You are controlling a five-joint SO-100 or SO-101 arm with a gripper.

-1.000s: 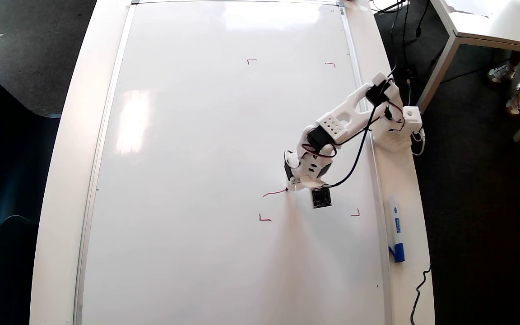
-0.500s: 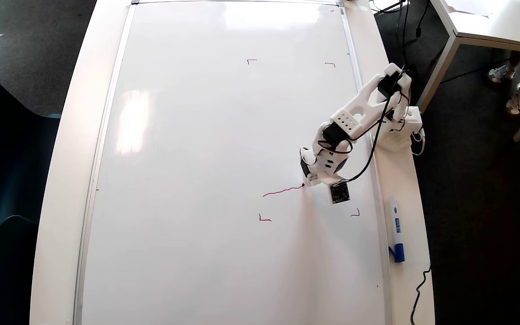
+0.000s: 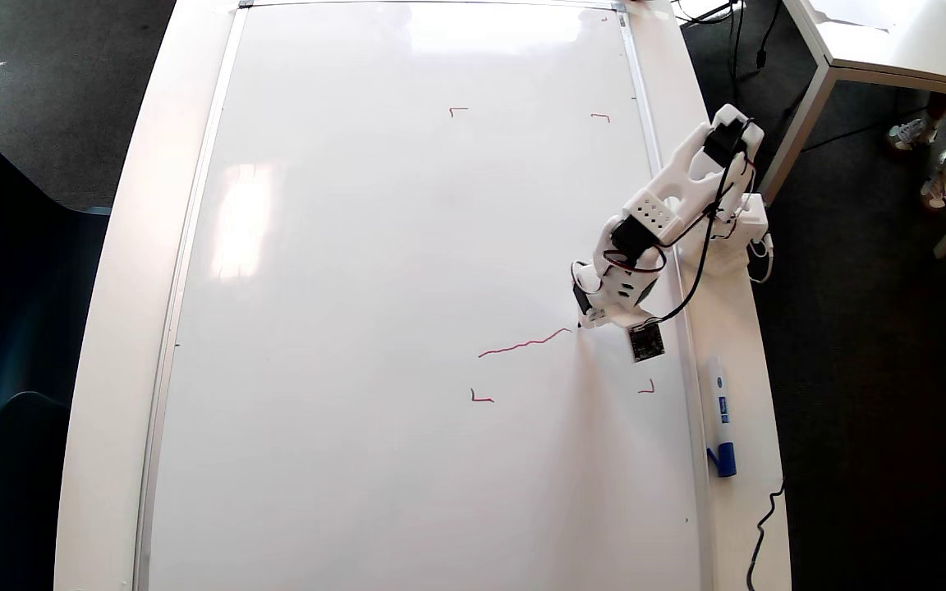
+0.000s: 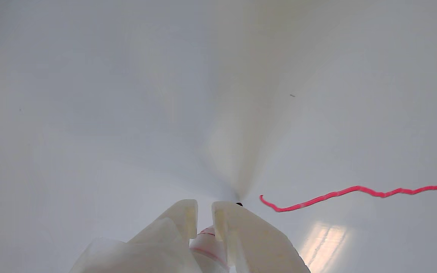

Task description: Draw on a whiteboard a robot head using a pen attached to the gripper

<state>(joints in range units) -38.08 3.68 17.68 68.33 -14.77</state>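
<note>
Stroke (image 3: 522,345) on the whiteboard (image 3: 358,287) in the overhead view has lengthened rightward since a second ago — the robot head's bottom edge is under way; no containers. Wrist view: gripper (image 4: 204,212) clamps the pen (image 4: 208,242), tip just off the line's end.

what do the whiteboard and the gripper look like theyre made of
The whiteboard: a glossy white coated panel, judging by the window glare, edged in thin silvery, probably metal, frame. The gripper: matte, off-white, slightly translucent plastic, likely 3D-printed.
</note>
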